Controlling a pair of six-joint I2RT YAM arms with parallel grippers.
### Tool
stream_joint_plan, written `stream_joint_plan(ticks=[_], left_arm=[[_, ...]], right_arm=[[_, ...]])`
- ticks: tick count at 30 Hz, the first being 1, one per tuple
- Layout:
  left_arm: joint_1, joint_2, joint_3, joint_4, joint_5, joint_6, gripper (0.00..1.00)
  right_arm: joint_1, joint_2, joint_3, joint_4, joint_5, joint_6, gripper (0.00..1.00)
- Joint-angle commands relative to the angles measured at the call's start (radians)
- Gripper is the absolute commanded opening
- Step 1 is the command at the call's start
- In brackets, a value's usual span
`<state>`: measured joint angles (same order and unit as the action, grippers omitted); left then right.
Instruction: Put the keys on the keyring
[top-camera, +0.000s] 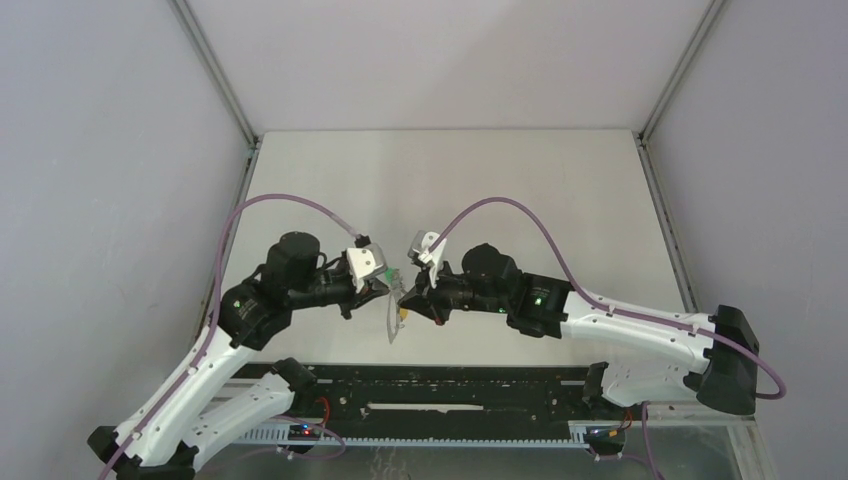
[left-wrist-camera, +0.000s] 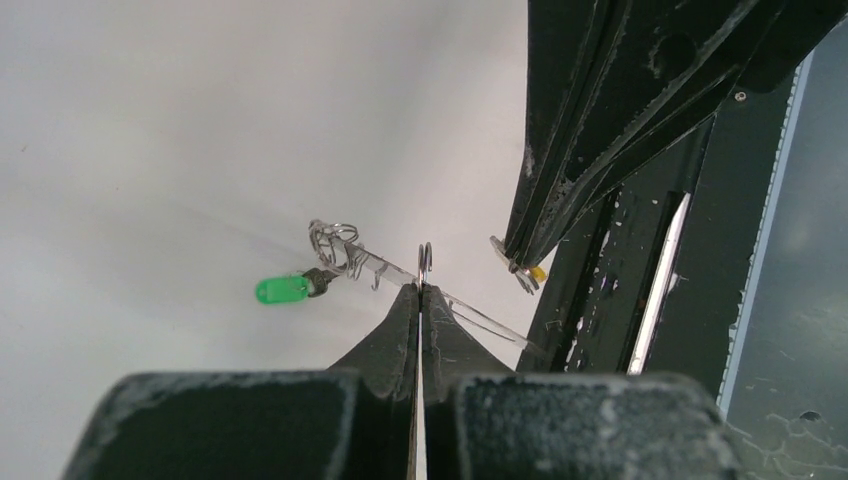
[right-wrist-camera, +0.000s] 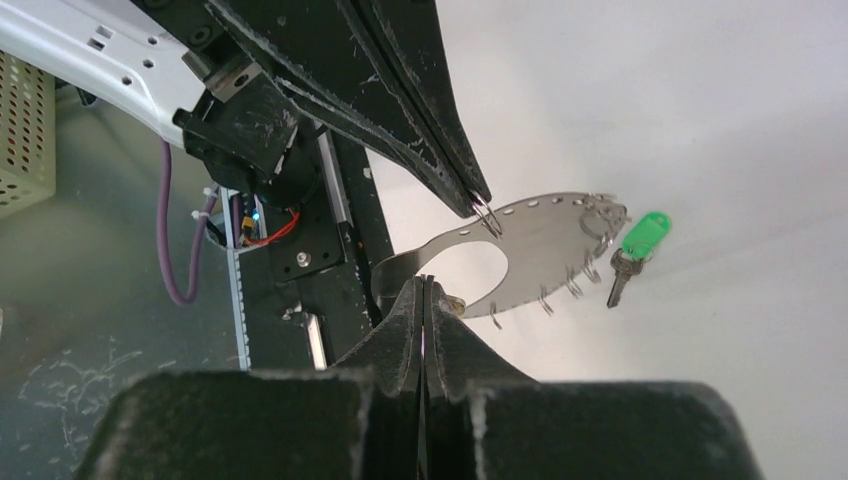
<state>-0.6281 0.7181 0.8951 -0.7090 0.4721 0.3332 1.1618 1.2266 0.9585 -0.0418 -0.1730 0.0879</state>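
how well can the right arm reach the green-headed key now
Likely not: the right pincer is shut on the yellow-headed key; the green-headed key hangs off the far end of the grey oval keyring.

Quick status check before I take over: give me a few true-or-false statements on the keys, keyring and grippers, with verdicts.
1. The green key hangs on the keyring. True.
2. The left gripper is open. False: it is shut on a small loop at the keyring's rim.
3. The yellow-orange key hangs beside the green key. False: the right gripper holds it near the keyring's opposite end.
4. Both grippers meet at the keyring. True.
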Motion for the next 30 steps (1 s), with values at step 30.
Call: stream_joint_plan(ticks=[30], left_arm=[[-0.052, -0.014, -0.039, 0.134, -0.072, -0.086, 0.0]], right_arm=[[-0.001, -0.016, 0.023, 0.162, 0.135, 0.062, 0.0]])
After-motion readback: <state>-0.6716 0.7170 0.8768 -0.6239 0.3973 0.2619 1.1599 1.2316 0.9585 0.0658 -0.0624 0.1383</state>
